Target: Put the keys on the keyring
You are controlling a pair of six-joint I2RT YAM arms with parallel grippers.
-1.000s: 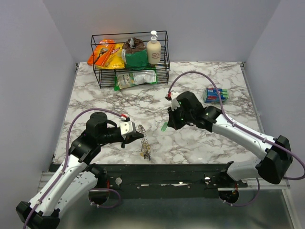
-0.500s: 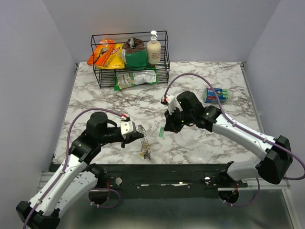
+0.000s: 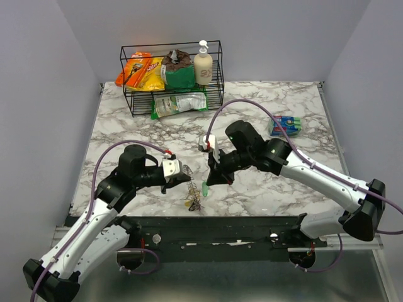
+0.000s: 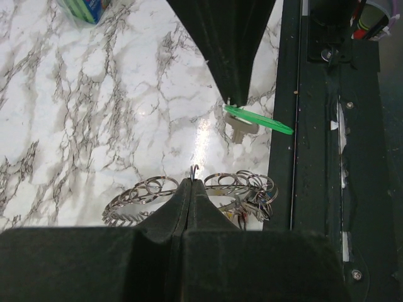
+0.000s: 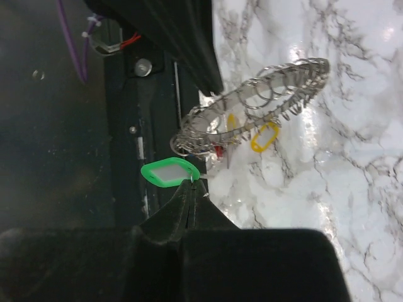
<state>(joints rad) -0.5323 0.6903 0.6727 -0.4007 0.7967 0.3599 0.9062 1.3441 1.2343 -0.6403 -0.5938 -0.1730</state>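
The keyring (image 5: pixel 252 107) is clamped, tilted, in the left fingers (image 4: pixel 167 217). The green key (image 5: pixel 170 172), pinched by the right fingers (image 5: pixel 179 214), is held just beside its rim, not yet threaded.

White arms (image 3: pixel 88 236) (image 3: pixel 321 178) with black joints (image 3: pixel 132 160), black grippers (image 3: pixel 187 178) (image 3: pixel 208 180) and looping purple cables (image 3: pixel 104 165)
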